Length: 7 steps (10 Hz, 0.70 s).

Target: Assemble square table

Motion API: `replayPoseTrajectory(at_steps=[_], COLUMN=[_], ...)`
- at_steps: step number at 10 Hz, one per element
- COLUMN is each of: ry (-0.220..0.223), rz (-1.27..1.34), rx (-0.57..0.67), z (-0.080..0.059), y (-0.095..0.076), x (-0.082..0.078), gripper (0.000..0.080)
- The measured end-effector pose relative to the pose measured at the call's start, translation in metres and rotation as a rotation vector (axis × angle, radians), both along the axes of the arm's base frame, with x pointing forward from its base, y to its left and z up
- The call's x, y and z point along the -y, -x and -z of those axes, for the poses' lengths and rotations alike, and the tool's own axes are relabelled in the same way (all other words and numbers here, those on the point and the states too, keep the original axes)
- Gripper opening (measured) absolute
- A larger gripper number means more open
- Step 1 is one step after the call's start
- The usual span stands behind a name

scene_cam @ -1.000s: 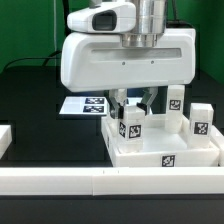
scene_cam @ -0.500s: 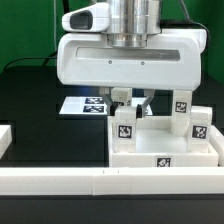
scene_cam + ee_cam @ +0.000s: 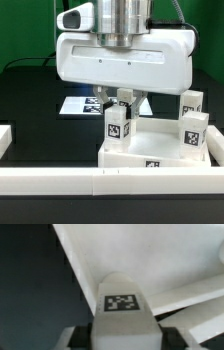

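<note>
The square table's white slab (image 3: 160,150) lies at the front on the exterior view's right, a tag on its front edge. My gripper (image 3: 121,100) is shut on a white tagged leg (image 3: 117,124) that stands upright at the slab's near corner on the exterior view's left. In the wrist view the same leg (image 3: 123,303) fills the middle between my fingers (image 3: 80,339), with the slab's recessed underside (image 3: 130,249) beyond it. Two more tagged legs (image 3: 192,128) stand upright on the slab's side at the exterior view's right.
A long white border rail (image 3: 100,182) runs along the front edge. A short white rail piece (image 3: 4,140) sits at the exterior view's left. The marker board (image 3: 82,104) lies flat behind the gripper on the black table.
The slab and the legs on it have turned and shifted nearer the front rail. My gripper, still shut on the leg, has moved slightly left.
</note>
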<state>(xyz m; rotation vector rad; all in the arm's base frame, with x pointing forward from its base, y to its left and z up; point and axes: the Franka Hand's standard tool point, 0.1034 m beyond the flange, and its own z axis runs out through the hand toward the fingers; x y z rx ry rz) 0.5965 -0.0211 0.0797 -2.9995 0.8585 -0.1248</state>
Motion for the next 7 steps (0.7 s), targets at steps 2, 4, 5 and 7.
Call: replayPoseTrajectory(at_steps=[2,4,5,7], ry=[-0.007,-0.037,-0.032,-0.030], rz=[0.002,0.007,0.008,0.007], rx=[0.002,0.000,0.005,-0.001], z=[-0.007,-0.034,-0.030,-0.027], y=[0.000,0.000,0.001,0.002], x=[-0.001,-0.007,-0.005,-0.005], gripper=[0.0571,0.0633,0.0645,0.0649])
